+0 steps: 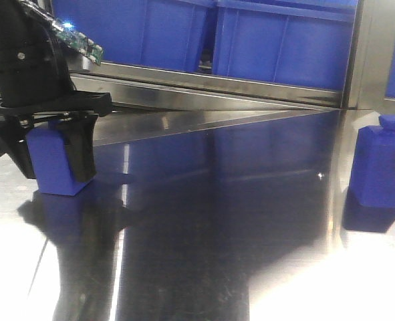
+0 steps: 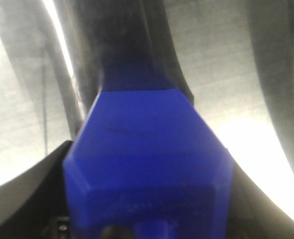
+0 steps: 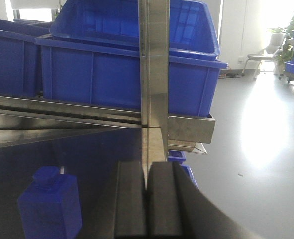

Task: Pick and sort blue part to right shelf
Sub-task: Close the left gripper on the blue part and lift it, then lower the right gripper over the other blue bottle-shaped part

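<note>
The left gripper (image 1: 55, 175) is clamped on a blue part (image 1: 50, 157) at 9 o'clock in the front view. Its black fingers (image 1: 82, 150) press either side, and the part's base is down at the steel table (image 1: 217, 234). The right gripper (image 3: 147, 169) is closed, its pads pressed together on nothing. A second blue part (image 1: 383, 167) stands upright and free at 3 o'clock. At 12 o'clock the right shelf (image 1: 217, 83) carries blue bins (image 1: 284, 40): two in plain view and a third at the edge, their insides hidden. Blue parts: two.
</note>
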